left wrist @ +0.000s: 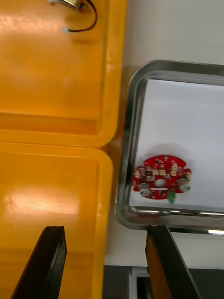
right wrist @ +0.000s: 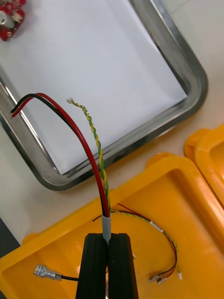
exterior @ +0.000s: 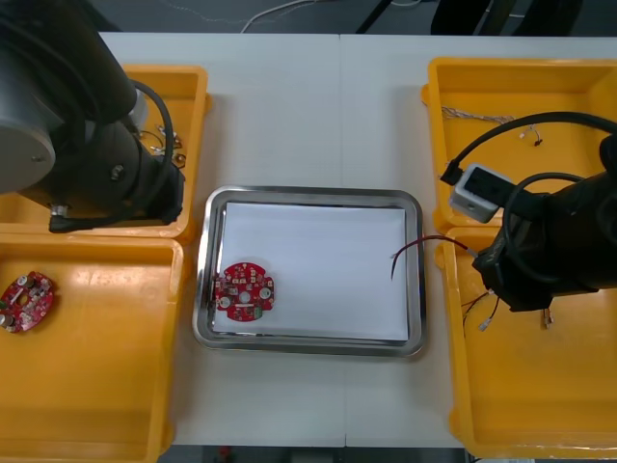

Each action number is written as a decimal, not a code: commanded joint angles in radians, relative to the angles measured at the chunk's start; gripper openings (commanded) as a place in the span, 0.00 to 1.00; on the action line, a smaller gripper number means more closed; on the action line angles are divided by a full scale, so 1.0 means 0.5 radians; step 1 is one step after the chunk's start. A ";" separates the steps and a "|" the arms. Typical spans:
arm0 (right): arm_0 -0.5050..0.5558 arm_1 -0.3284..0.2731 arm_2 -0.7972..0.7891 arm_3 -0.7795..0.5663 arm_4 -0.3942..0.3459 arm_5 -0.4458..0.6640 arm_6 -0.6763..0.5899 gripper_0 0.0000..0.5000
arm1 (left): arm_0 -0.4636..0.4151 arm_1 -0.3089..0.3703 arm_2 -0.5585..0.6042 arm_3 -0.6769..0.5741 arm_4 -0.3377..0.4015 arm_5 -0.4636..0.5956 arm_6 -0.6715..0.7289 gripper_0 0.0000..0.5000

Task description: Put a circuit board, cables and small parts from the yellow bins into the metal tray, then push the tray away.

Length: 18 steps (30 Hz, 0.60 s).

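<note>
The right gripper (right wrist: 108,236) pinches a red and yellow cable (right wrist: 95,163) between its fingers over a yellow bin (right wrist: 200,201); on the left gripper (left wrist: 105,229) they stand wide apart.

A pale table (exterior: 289,116) runs to its far edge, with dark floor (exterior: 174,14) beyond.

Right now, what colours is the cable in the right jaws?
Red, black, yellow-green cable; right wrist view.

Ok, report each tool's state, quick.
Left tool: open, empty, over the near left bin.
Right tool: shut on a cable, over the near right bin.
</note>
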 commanded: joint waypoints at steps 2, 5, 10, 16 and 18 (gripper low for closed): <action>-0.175 -0.036 0.256 -0.012 -0.004 0.006 -0.014 0.00 | 0.078 0.128 0.187 0.118 -0.086 0.026 -0.459 1.00; -0.234 -0.036 0.388 -0.012 0.017 0.006 -0.014 0.00 | 0.179 0.125 0.315 0.213 -0.141 -0.026 -0.625 1.00; -0.369 -0.027 0.692 -0.012 0.127 -0.033 -0.030 0.00 | 0.293 0.128 0.469 0.422 -0.209 -0.167 -0.929 1.00; -0.470 0.031 0.993 0.050 0.302 -0.165 -0.057 0.00 | 0.296 0.122 0.487 0.649 -0.249 -0.320 -1.150 1.00; -0.498 0.065 1.057 0.114 0.327 -0.205 -0.057 0.00 | 0.296 0.113 0.484 0.713 -0.264 -0.379 -1.196 1.00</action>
